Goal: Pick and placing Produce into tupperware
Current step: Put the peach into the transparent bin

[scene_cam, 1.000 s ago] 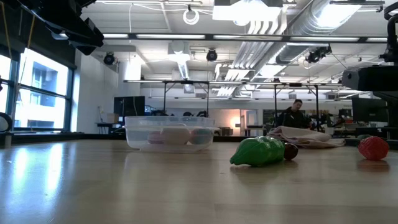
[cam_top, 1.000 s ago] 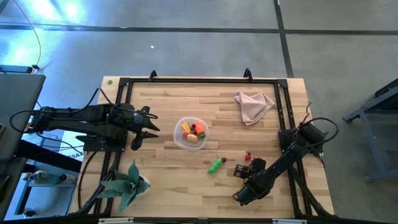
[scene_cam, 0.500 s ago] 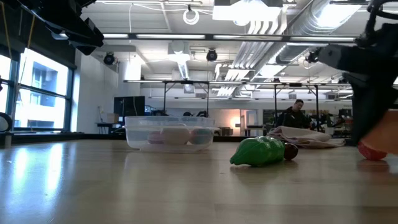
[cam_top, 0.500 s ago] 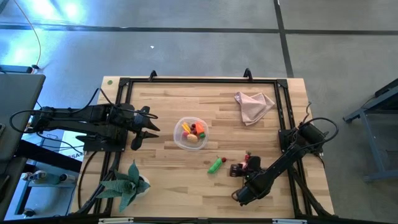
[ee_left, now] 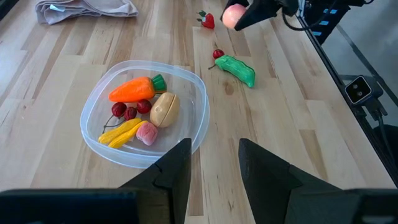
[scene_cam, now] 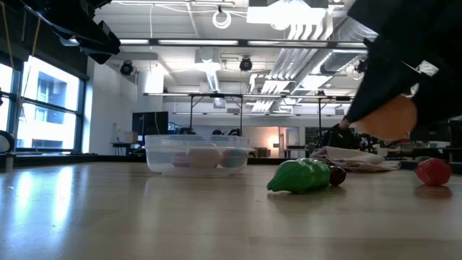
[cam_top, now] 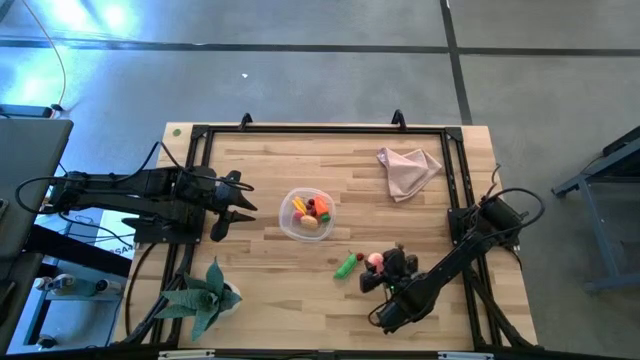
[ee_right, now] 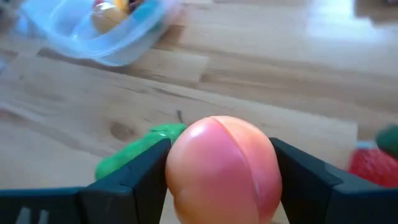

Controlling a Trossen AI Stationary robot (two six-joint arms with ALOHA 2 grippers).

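The clear round tupperware [cam_top: 306,214] stands mid-table and holds a carrot [ee_left: 132,90], yellow pieces, a tan lump and red berries. A green pepper [cam_top: 346,266] and a dark cherry [ee_left: 217,54] lie on the wood to its near right, and a red strawberry [scene_cam: 433,172] lies farther right. My right gripper [cam_top: 378,264] hangs just right of the pepper, shut on a peach-pink fruit [ee_right: 221,168]. My left gripper [cam_top: 240,203] waits open to the left of the tupperware, holding nothing. My right gripper pinches the peach-pink fruit between its two fingers [ee_right: 134,180], one on each of two opposite sides [ee_right: 177,165]. The fingers slant down from the table's near right. The fruit hangs clear of the table [scene_cam: 390,119], between the pepper and the strawberry.
A crumpled pink cloth [cam_top: 408,170] lies at the far right. A green spiky plant [cam_top: 205,295] stands at the near left corner. A black frame [cam_top: 320,128] runs round the table's edge. Bare wood [cam_top: 300,300] lies near the front edge.
My right gripper has rolled its wrist and shifted a little toward the table's left and up, toward the pepper. The peach-pink fruit between its fingers has turned into view and now hangs clear of the table. The strawberry has stayed where it lay.
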